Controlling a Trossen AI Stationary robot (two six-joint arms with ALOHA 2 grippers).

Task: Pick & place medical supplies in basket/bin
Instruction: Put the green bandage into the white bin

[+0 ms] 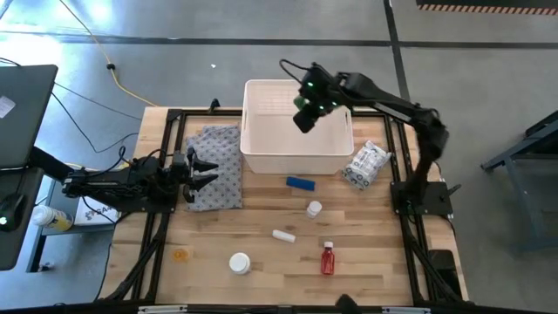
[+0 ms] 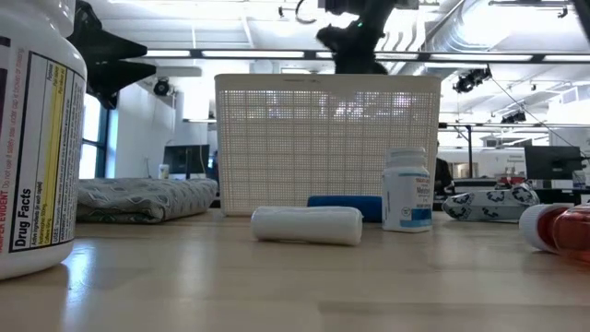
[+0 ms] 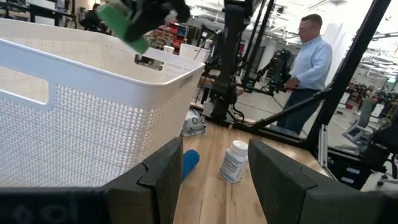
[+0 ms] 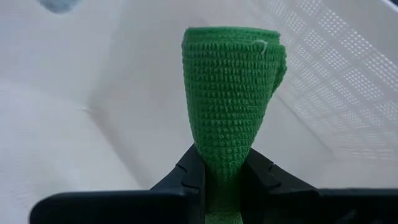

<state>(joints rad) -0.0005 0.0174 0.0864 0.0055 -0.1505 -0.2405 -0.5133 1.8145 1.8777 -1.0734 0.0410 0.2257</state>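
Note:
My right gripper [image 1: 305, 113] hangs over the white slotted basket [image 1: 296, 162], shut on a green knitted tube [image 4: 233, 87], which also shows above the basket's rim in the left wrist view [image 3: 121, 22]. My left gripper [image 1: 205, 172] waits open over the grey patterned cloth [image 1: 218, 166] at the table's left. On the table, near of the basket, lie a blue block [image 1: 300, 183], a white pill bottle [image 1: 314, 209], a white roll [image 1: 283, 235], a red white-capped bottle [image 1: 328, 258] and a white jar [image 1: 240, 262]. A crinkly packet [image 1: 366, 164] lies to the right of the basket. My right gripper pinches the green tube between its two fingers at one end [image 4: 222, 163], where the soft tube is squeezed narrower than its free end. The tube sticks out ahead of the fingers, lifted clear above the inside of the basket [image 4: 93, 93].
A small orange thing [image 1: 180, 255] lies near the table's near left corner. A large labelled bottle [image 2: 37, 138] stands close to the low camera. A person [image 3: 308, 62] stands beyond the table's right end. Bare wood shows between the loose items.

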